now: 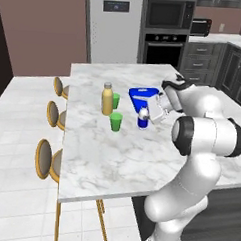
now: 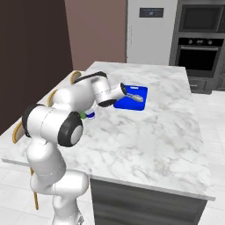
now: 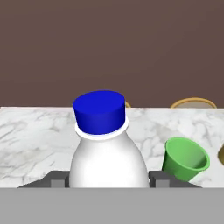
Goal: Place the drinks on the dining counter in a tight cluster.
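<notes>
The jaws are clamped on the water bottle: in the hand view the two dark finger tips sit hard against its white shoulders on either side, low in the frame, with the blue cap rising at centre. The grip sits below the cap, probably so the bottle stays upright while it is carried. In the left base view the gripper is at centre frame with the bottle at its left side, its base at or just above the counter; I cannot tell whether it is resting or lifted.

Just to the right of the bottle in the hand view, a green cup leans in the frame. That tilt may be the camera's roll, since the same cup stands upright in the left base view. Up and left of it there stands the yellow juice bottle, with a second green cup just behind it. The juice bottle looks like the natural anchor for the cluster, and the water bottle is held near it but still apart.

Behind the gripper lies a blue tray, at upper centre of the right base view. Tan bar stools line the counter's left edge. The beer bottle is not something I can pick out.
</notes>
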